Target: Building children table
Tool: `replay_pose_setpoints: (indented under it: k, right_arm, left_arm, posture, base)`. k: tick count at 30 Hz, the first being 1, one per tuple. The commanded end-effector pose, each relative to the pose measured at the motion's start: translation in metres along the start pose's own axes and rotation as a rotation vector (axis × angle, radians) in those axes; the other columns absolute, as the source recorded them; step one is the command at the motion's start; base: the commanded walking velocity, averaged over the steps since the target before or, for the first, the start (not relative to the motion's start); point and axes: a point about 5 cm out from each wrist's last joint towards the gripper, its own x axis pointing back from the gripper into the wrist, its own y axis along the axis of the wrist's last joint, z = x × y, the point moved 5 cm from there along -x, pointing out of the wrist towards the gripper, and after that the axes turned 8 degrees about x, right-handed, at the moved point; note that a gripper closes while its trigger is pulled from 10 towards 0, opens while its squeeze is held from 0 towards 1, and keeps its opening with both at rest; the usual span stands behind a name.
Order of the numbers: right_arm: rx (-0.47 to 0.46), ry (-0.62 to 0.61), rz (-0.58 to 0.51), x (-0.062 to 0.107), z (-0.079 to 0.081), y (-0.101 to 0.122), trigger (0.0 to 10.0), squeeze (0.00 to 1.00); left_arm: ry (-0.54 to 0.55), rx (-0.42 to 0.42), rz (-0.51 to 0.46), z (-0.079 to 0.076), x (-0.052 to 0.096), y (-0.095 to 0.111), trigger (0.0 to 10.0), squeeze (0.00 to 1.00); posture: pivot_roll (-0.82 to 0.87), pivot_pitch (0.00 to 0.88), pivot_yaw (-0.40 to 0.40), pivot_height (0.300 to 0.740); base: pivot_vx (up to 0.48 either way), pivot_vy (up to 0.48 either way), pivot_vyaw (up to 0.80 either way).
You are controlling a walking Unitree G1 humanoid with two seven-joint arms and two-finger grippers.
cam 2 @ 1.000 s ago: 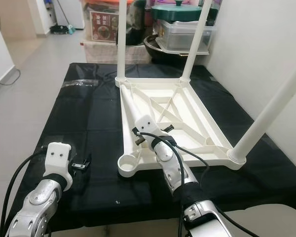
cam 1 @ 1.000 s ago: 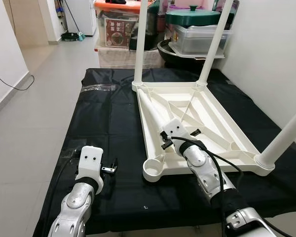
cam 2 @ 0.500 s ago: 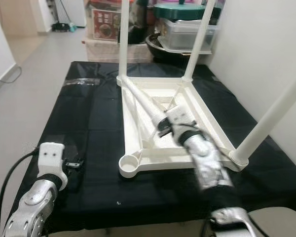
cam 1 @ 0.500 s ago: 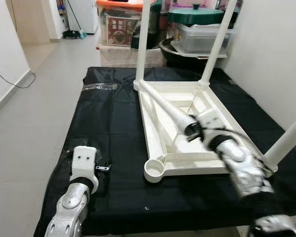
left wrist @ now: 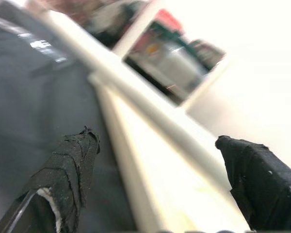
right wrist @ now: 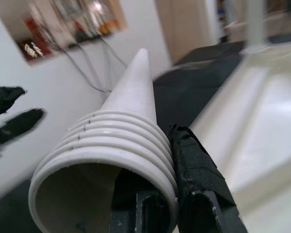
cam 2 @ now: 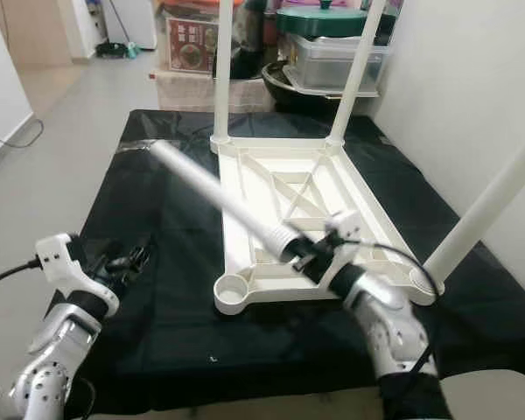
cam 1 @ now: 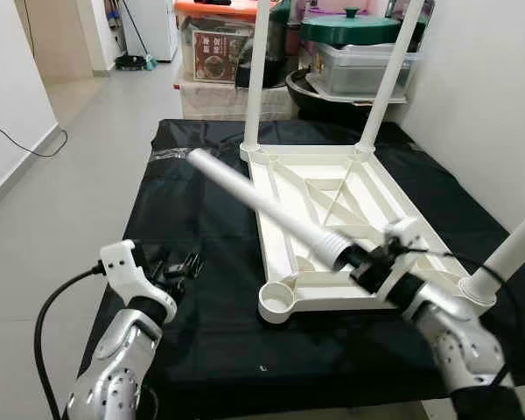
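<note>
At about 8 o'clock on the black cloth (cam 1: pixel 210 219), the left gripper (cam 1: pixel 177 264) hovers well above the fabric with its two fingers spread apart and nothing between them. In its wrist view the black fingers (left wrist: pixel 63 184) frame blurred white plastic and the bins at the back.

Toward the middle, a loose white leg (cam 1: pixel 254 206) slants up through the air, its plain end pointing to about 10 o'clock, over the cloth's left half. Its ribbed, threaded end (cam 1: pixel 332 251) sits low at about 5 o'clock, over the near part of the upturned tabletop (cam 1: pixel 332 210). That tabletop lies underside up on the cloth, ribs showing. An open round socket (cam 1: pixel 279 302) sits at its near left corner with no leg in it.

The right gripper (cam 1: pixel 365 261) is clamped on the leg's threaded end; the wrist view shows one black finger (right wrist: pixel 196 165) pressed against the ribbed rim, and the tube is hollow.

Two fitted legs (cam 1: pixel 255 70) stand upright at the far corners, and a third (cam 1: pixel 512 254) rises at the near right corner, around 4 o'clock. Beyond the cloth, at 12 o'clock, are stacked storage bins (cam 1: pixel 359 66) against the wall.
</note>
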Motion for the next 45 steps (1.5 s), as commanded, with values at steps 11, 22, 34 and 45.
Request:
replay_pose_setpoints:
  k: [11,22,34,45]
  right_arm:
    - [-0.236,0.230,-0.121,0.003,0.042,0.005,0.0,0.00]
    - [-0.295,0.436,0.049,0.048,0.068,-0.032,0.0,0.00]
    - [-0.314,0.474,0.123,0.074,0.065,-0.038,0.0,0.00]
    - [-0.276,0.478,0.134,0.072,0.067,-0.039,0.0,0.00]
  left_arm:
    - [-0.066,0.366,-0.055,-0.014,-0.001,0.000,10.0,0.00]
    - [-0.092,0.480,-0.116,-0.013,0.002,0.019,10.0,0.00]
    - [-0.069,0.555,-0.189,0.004,0.006,0.035,0.0,0.00]
    - [-0.131,0.605,-0.206,-0.005,0.009,0.041,0.0,0.00]
  posture:
    - [0.06,0.000,-0.090,0.740]
    - [0.06,0.000,-0.093,0.740]
    - [0.05,0.000,-0.095,0.740]
    - [0.05,0.000,-0.088,0.740]
  base:
    - [0.000,0.000,0.00]
    - [0.000,0.000,0.00]
    - [0.000,0.000,0.00]
    - [0.000,0.000,0.00]
